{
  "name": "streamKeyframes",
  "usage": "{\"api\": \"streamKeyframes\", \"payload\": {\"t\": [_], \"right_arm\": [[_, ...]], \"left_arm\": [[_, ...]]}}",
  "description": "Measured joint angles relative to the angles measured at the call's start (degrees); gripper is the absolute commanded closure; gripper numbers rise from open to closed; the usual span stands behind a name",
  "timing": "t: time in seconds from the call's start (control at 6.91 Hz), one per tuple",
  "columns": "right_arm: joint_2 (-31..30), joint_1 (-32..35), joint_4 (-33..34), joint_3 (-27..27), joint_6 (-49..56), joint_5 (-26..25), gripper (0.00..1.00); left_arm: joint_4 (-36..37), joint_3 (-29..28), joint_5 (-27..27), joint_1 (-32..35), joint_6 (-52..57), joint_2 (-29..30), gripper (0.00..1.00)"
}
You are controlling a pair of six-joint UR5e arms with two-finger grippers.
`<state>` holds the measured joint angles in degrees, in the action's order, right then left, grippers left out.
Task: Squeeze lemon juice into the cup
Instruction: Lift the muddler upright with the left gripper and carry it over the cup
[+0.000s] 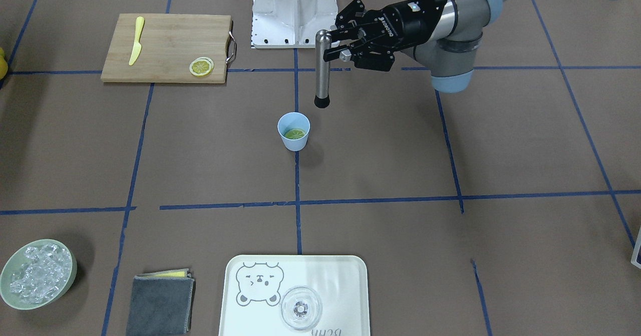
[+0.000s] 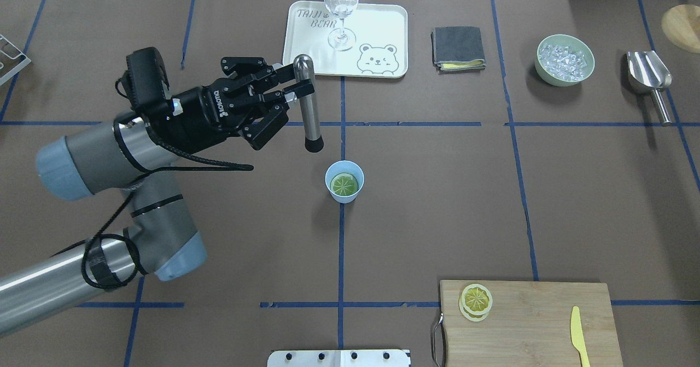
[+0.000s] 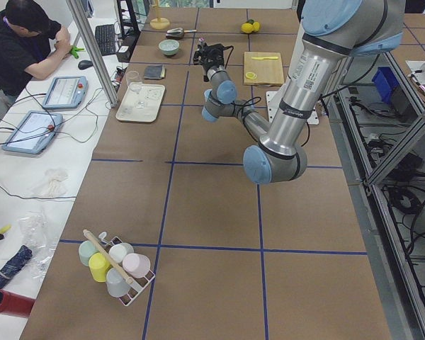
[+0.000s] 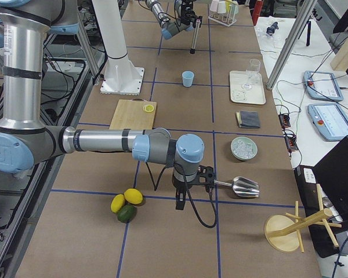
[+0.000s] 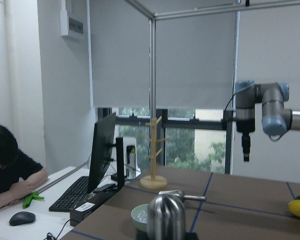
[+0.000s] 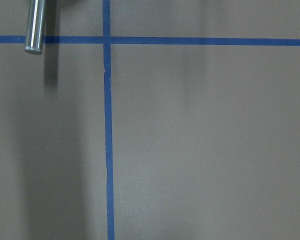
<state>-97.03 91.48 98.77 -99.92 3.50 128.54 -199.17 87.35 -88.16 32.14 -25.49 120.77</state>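
The light-blue cup (image 2: pixel 344 190) stands near the table's middle, on a blue tape line. A lemon slice (image 2: pixel 345 182) lies flat inside it and also shows in the front view, where the lemon (image 1: pixel 294 134) rests in the cup (image 1: pixel 294 143). My left gripper (image 2: pixel 299 89) is shut on the top of an upright steel muddler (image 2: pixel 310 112). The muddler's black tip hangs in the air, to the left of the cup and beyond it. My right gripper (image 4: pixel 180 204) points down at the table's far right end, and it is open.
A cutting board (image 2: pixel 538 312) holds two stacked lemon slices (image 2: pixel 476 300) and a yellow knife (image 2: pixel 578 334). At the far edge are a tray (image 2: pixel 383 33) with a glass (image 2: pixel 340 6), a grey cloth (image 2: pixel 458 47), an ice bowl (image 2: pixel 564 59) and a metal scoop (image 2: pixel 651 77).
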Motion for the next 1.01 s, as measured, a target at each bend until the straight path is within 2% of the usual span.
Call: {"api": "streamKeyframes", "payload": {"t": [0.43,1.01], "right_arm": [[0.0,0.6,0.0,0.5,0.0,-0.1,0.0],[0.2,1.2,0.0,0.9,0.0,-0.2,0.0]], "left_arm": [[-4.4,-6.0,7.5,-6.1,6.2,1.6,1.0],[-5.0,-10.4,10.3,-7.9,7.3,1.8,1.0]]}}
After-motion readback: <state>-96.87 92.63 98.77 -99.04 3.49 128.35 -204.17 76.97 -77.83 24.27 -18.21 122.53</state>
